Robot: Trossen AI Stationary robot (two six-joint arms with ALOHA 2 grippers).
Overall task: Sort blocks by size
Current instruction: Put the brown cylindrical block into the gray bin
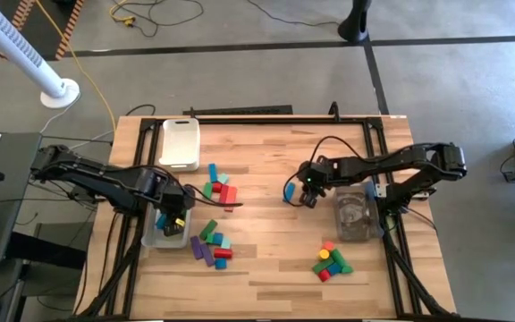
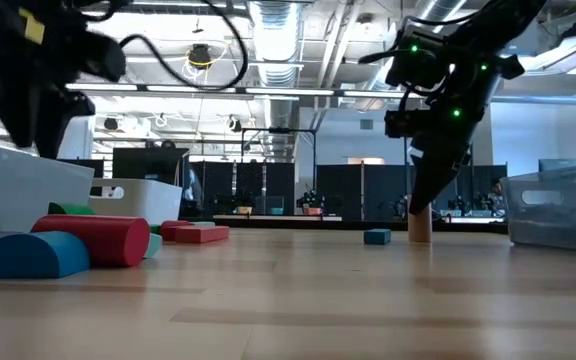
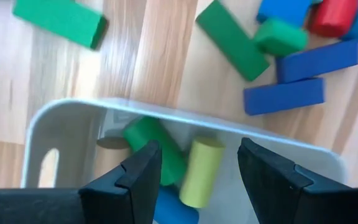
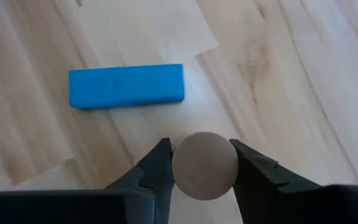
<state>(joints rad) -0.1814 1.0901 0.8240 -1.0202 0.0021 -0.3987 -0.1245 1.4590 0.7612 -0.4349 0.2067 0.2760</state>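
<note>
A tan wooden cylinder block (image 4: 204,167) stands upright on the table (image 1: 266,241), right of centre, with my right gripper (image 4: 199,147) shut on it. A light blue bar block (image 4: 126,85) lies just beyond it. My left gripper (image 3: 197,155) hangs open and empty over a clear bin (image 1: 170,233) at the table's left. In that bin lie a green cylinder (image 3: 157,146), a yellow cylinder (image 3: 201,171) and a blue block (image 3: 173,208). More blocks lie loose in three heaps (image 1: 220,185), (image 1: 211,246), (image 1: 331,261). My right gripper pinches the cylinder's round side near its top (image 4: 180,168) between its two fingers, one on each side. The fingers come from above, slanting down. The cylinder stands upright with its bottom end (image 2: 420,238) on the table.
A second clear bin (image 1: 354,217) stands just right of my right gripper. A white tray (image 1: 180,143) sits at the far left. Green and dark blue bars (image 3: 272,68) lie on the table beside the left bin. Bare wood lies in the table's middle and along its near edge.
</note>
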